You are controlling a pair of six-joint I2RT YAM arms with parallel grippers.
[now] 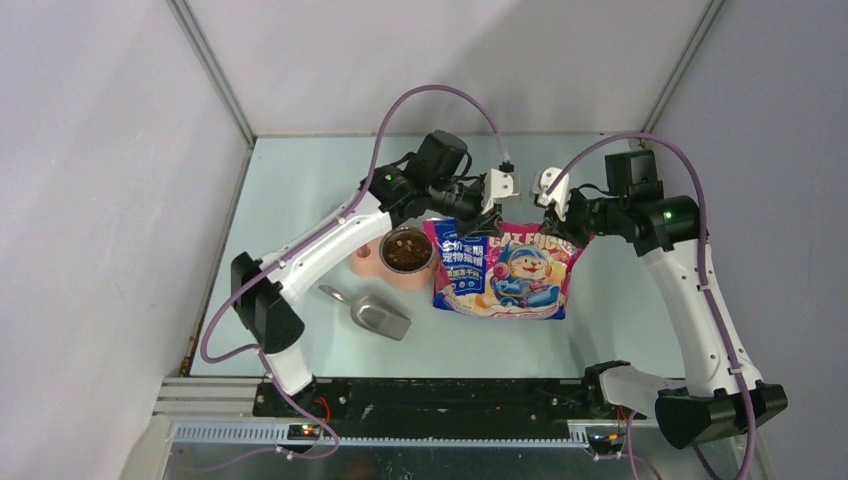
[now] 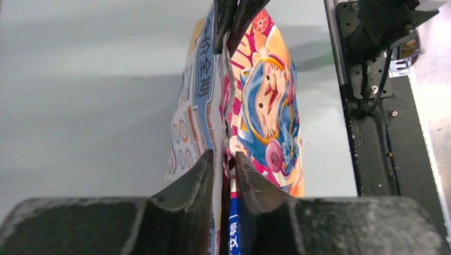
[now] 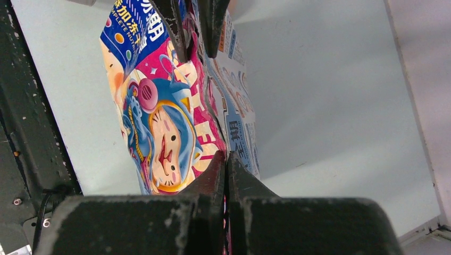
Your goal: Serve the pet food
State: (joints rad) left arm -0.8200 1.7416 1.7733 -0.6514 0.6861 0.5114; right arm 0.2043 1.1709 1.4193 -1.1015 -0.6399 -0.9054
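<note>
The pet food (image 1: 404,248) shows as dark-brown kibble in a metal bowl set in a pink stand (image 1: 372,262) left of centre. A blue-pink printed bag (image 1: 508,272) stands just right of the bowl. Both grippers are at its top edge. My left gripper (image 1: 487,213) is slightly open around the top edge near its left half; in the left wrist view the bag (image 2: 266,106) runs between the nearly closed left gripper (image 2: 223,156). My right gripper (image 1: 556,215) is shut on the same edge further right, with the right gripper (image 3: 226,156) clamped tight on the bag (image 3: 165,122).
A grey metal scoop (image 1: 372,314) lies on the table in front of the bowl, handle pointing back left. Grey walls enclose the pale table (image 1: 300,190) on the left, back and right. The black base rail (image 1: 440,398) runs along the near edge.
</note>
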